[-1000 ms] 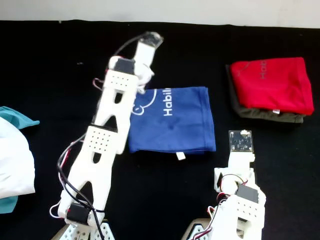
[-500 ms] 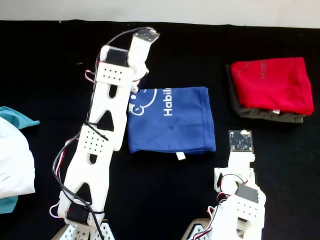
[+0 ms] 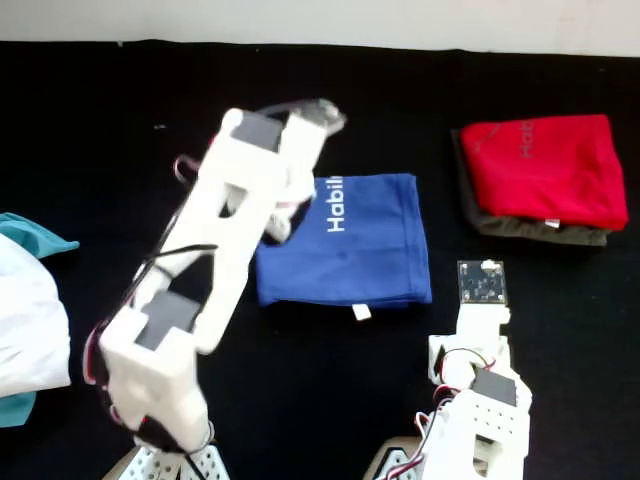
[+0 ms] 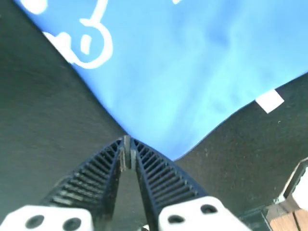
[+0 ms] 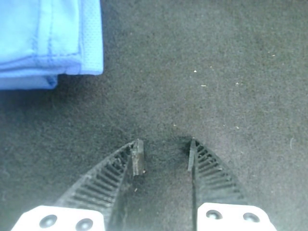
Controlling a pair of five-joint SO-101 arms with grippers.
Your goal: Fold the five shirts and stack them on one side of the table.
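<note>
We log the folded blue shirt [image 3: 350, 240] lying flat mid-way across the table [image 3: 100, 130], near the red shirt [image 3: 545, 165] stack: soft, light, floppy (we judge a pinch through all layers at a folded edge best); left gripper [image 4: 126, 144] closed, apparently empty, at its edge; right gripper [image 5: 165, 156] half open, empty.

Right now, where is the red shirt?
In the high view, the red shirt lies far right, stacked on a dark shirt, right of the blue shirt.

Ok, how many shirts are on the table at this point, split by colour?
Blue shirt: 1
Red shirt: 1
Dark olive shirt, under the red one: 1
White shirt: 1
Teal shirt: 1
Total: 5
</note>
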